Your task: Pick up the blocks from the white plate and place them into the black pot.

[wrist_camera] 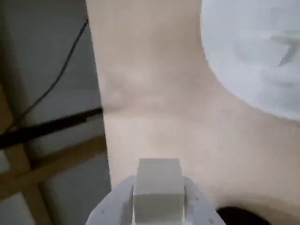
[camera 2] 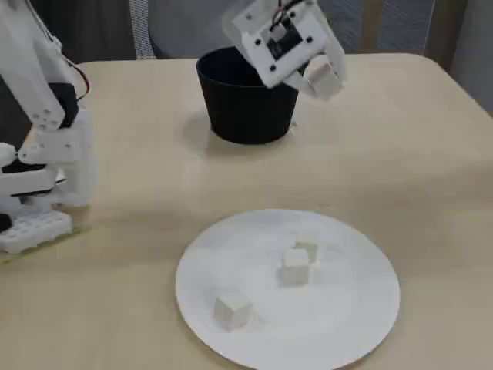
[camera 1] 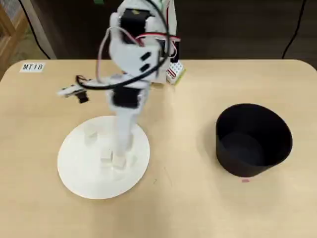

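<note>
My gripper (camera 2: 323, 77) is shut on one pale block (camera 2: 325, 79), held high in the air; in the fixed view it shows just right of the black pot (camera 2: 246, 116). The wrist view shows that block (wrist_camera: 157, 190) clamped between the white fingers, with the white plate (wrist_camera: 253, 47) at upper right and the pot's rim (wrist_camera: 243, 218) at the bottom edge. From overhead the gripper (camera 1: 124, 146) hangs over the white plate (camera 1: 79, 168), well left of the pot (camera 1: 257, 163). Three blocks lie on the plate (camera 2: 347, 308): one (camera 2: 231, 308) alone, two (camera 2: 295, 266) close together.
The arm's white base (camera 2: 38, 154) stands at the table's left side in the fixed view. A label reading MT18 (camera 1: 32, 67) is stuck near the table's far left corner. The table edge and floor show at the left of the wrist view.
</note>
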Robot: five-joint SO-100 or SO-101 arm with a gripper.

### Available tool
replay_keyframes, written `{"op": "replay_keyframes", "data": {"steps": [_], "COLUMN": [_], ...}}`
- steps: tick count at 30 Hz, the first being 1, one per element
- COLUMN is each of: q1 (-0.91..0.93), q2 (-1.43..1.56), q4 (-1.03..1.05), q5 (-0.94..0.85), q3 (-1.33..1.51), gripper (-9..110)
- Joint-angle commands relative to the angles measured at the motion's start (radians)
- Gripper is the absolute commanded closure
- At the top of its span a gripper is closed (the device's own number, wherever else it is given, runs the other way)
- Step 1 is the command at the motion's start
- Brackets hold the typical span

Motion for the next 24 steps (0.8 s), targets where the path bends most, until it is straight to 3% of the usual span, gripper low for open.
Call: {"op": "replay_keyframes", "data": {"steps": [1,8,18,19,21,24], "q1": [-0.235,-0.569,-0.621,-0.620,-0.621,-0.624], "q2": [0.144,0.152,0.112,0.106,0.103,0.104], "q4": [-0.074,-0.290,-0.531,-0.531,-0.522,-0.505], "q5": [0.038,0.055,0.080,0.071,0.040,0.029], "q3": [0.109,0.235,0.410,0.410,0.416,0.417], "gripper": [104,104,104,100,77,65]}}
